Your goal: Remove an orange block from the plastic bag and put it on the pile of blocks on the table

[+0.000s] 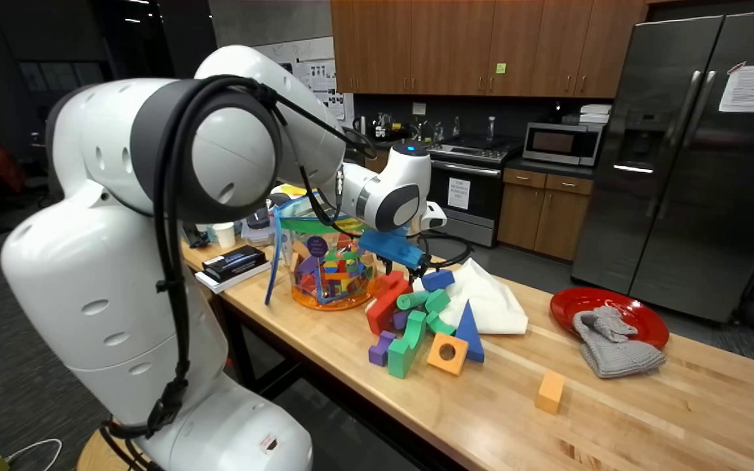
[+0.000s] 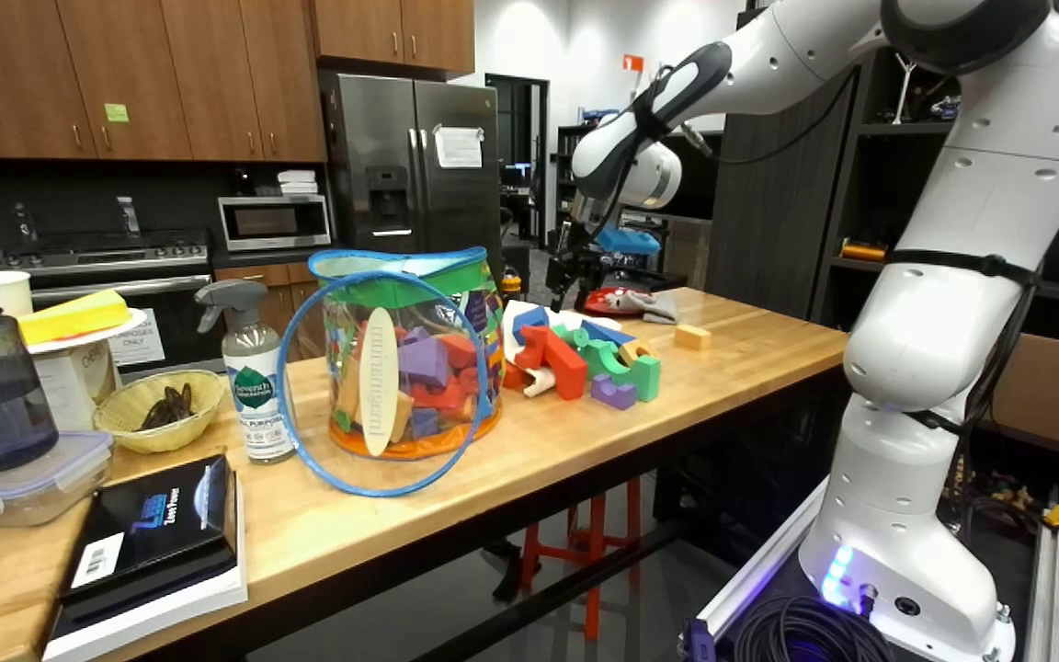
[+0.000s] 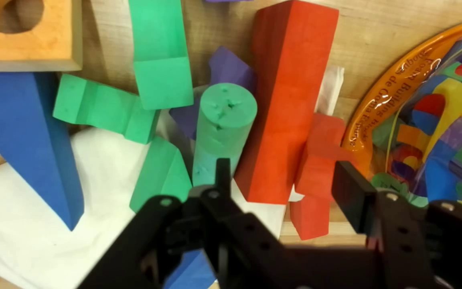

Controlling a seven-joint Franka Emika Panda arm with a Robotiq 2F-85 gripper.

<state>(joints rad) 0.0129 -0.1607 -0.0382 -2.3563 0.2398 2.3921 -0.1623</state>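
Exterior view. Clear plastic bag point(image 2: 456, 283) upright on the wooden table point(image 2: 750, 359), mouth apparently open, round blue-rimmed lid point(image 2: 282, 372) hanging at its front. Low inside, partly behind a cream oval label point(image 2: 378, 382), what looks like an orange block point(image 2: 404, 416); red and purple pieces point(image 2: 422, 360) crowd it. Expect some digging.

Exterior view again. Pile of blocks point(image 1: 416, 327) just beside the bag; holed orange square point(image 1: 434, 352) at its edge, lone orange cuboid point(image 1: 550, 391) well apart. Both outside the bag, so not the target, by my reading.

Wrist view. Print on the bag's orange base rim point(image 3: 377, 104) includes "Foam Building". The orange block is therefore likely very light, soft, grippy, hard to break. Best pinched mid-length across two flat opposite faces; gentle squeeze should do, more would dent it. Gripper point(image 3: 284, 176) above the pile, fingers point(image 3: 351, 196) parted partway, nothing held; long red block point(image 3: 291, 108) shows beneath the gap. One fingertip point(image 3: 223, 172) overlaps the green cylinder point(image 3: 225, 120) as seen from here; contact cannot be told. Bag off to the side, the reach into it yet to come.
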